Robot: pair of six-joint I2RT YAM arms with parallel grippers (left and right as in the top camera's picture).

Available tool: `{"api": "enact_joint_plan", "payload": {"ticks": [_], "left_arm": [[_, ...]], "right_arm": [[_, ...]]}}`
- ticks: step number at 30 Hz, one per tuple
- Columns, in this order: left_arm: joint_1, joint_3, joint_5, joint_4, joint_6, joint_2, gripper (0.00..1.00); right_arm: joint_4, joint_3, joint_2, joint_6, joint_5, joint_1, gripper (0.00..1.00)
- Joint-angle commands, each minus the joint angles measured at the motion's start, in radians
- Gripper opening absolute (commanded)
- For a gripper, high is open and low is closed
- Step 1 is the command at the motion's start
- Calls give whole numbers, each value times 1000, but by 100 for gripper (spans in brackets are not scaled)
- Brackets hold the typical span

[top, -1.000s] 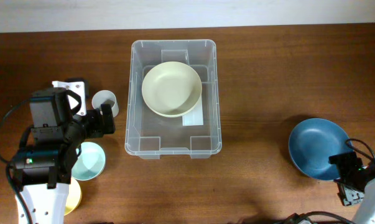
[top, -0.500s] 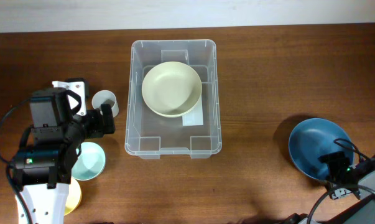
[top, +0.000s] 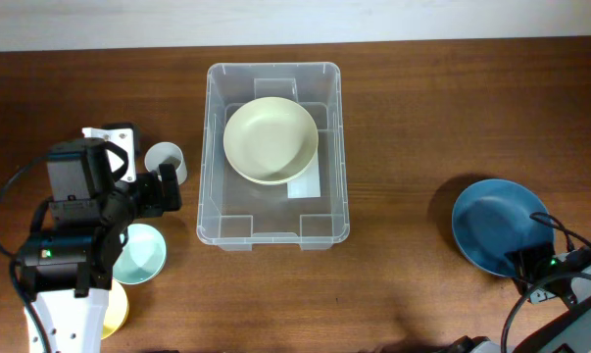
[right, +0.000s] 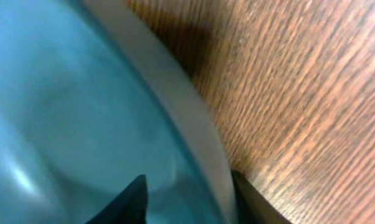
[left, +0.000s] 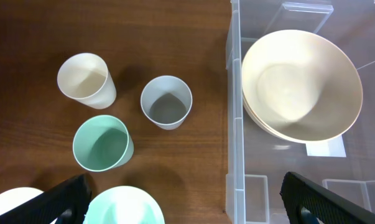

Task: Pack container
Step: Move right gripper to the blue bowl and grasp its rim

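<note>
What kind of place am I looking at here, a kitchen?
Probably a robot test bench, not a real kitchen: a wooden table, a clear container holding a cream bowl, plus loose cups and a blue bowl, beside a robot arm.

The container [top: 273, 147] — clear plastic, upright at table centre — holds a cream bowl [top: 270, 139].

Down at the lower right of the frame, the blue bowl [top: 496, 226] now sits a touch further up and left than a second ago. A dark shadow [top: 442, 208] spreads on the wood at its left side, where there was already some before. The right gripper [top: 530, 265], closing around the bowl's lower right rim, has dropped lower. The right arm [top: 581, 294] behind it has slid slightly to the left.
</note>
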Motion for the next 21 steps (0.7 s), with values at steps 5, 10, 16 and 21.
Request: {"api": "enact_joint_plan", "payload": {"ticks": [5,10,16,21], "left_arm": [[3,21,-7,3,-10,2,100],[3,21,-7,3,-10,2,100],[3,21,-7,3,-10,2,100],[3,21,-7,3,-10,2,100]], "right_arm": [[-11,-57,55,-8,20,4,28],[-12,-57,55,-8,17,4,18],[-8,-56,55,-8,-21,4,4],[-40,6,37,-11,-101,27,4]]}}
